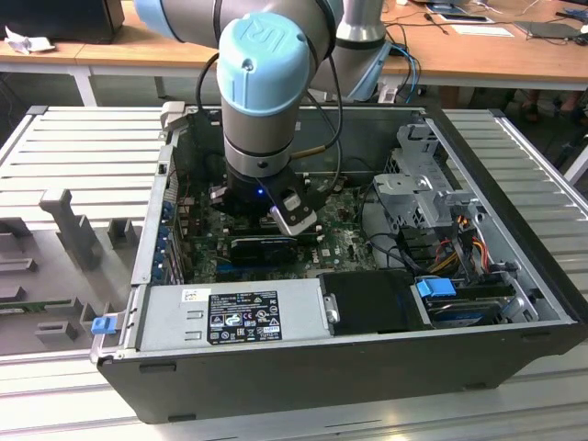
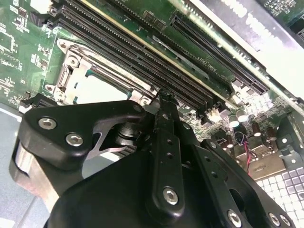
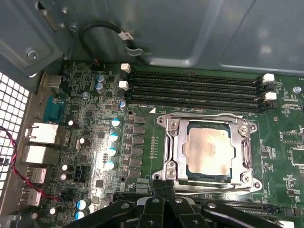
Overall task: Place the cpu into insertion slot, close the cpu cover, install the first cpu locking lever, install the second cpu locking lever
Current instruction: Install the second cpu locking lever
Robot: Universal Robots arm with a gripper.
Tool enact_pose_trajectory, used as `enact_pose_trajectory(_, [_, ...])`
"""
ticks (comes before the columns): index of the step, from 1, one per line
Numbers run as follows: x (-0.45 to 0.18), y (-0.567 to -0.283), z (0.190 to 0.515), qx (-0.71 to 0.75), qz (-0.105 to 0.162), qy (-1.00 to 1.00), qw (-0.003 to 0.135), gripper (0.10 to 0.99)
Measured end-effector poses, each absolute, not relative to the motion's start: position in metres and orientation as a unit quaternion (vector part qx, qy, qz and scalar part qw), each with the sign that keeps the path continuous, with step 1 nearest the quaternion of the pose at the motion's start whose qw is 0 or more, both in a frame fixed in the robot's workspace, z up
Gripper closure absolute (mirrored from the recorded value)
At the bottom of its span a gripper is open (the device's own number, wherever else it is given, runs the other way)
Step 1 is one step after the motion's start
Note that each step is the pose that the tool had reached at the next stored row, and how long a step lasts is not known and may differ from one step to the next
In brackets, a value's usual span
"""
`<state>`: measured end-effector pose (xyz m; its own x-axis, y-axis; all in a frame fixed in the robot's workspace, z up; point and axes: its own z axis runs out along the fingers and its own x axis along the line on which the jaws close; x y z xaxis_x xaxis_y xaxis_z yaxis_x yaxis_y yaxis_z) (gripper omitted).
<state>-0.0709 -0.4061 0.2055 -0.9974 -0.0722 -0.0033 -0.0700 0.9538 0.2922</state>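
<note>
- an open desktop computer case (image 1: 514, 303) lay on its side on a ribbed metal counter (image 1: 83, 147), its green motherboard (image 3: 95, 142) facing up inside.
- a universal robots arm (image 1: 266, 83) with pale blue joint caps reached down into the case, its wrist hanging over the motherboard.
- the insertion slot (image 3: 207, 150), a square socket ringed by a metal frame, sat on the motherboard just beside a bank of long black memory slots (image 3: 194, 88).
- the cpu (image 3: 209, 151), a flat square chip with a pale beige-silver face, lay seated flat inside the insertion slot.
- the cpu cover (image 3: 176, 152) appeared lowered over the insertion slot, with the cpu's face showing through its square window; whether the locking levers were latched could not be told.
- the gripper (image 3: 164, 183) hovered just at the edge of the insertion slot, on the side next to a bank of memory slots.
- the jaws were drawn together, the black fingertips (image 3: 157, 184) meeting with nothing held between them.
- in the second wrist view the gripper (image 2: 164, 102) showed as a black linkage with silver screws, its tip near the insertion slot (image 2: 95, 83) and the memory slots (image 2: 142, 52).
- beside the insertion slot, away from the memory slots' far end, stood rows of small cylindrical capacitors (image 3: 114, 137) and silver rear ports (image 3: 40, 142).
- in the exterior view a grey power supply (image 1: 230, 317) lay along the case's near wall.
</note>
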Motion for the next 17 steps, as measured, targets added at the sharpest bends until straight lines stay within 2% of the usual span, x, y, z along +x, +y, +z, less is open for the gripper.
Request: enact_pose_trajectory(17, [-0.071,-0.406,0.193,0.036,-0.172,-0.984,0.003,0.98])
